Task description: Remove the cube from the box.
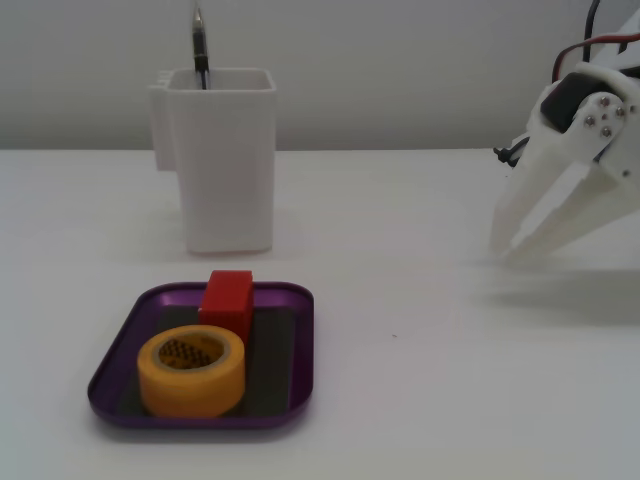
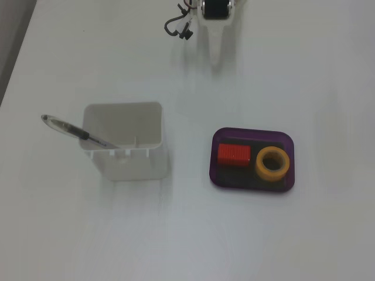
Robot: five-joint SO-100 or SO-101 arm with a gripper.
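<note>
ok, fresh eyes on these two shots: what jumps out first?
The color: a purple tray on the white table, holding a red block and a yellow tape roll side by side. Next, in the side view, the tall white container behind the tray, with a pen sticking out. The white gripper hangs at the right edge, fingers closed and holding nothing, well clear of the tray.

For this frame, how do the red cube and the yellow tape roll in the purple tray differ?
The cube is a solid red block; the tape roll is a yellow ring with an open centre. The cube looks smaller than the tape roll. In the top-down fixed view the cube lies left, the tape roll right. Both sit inside the box, untouched.
</note>
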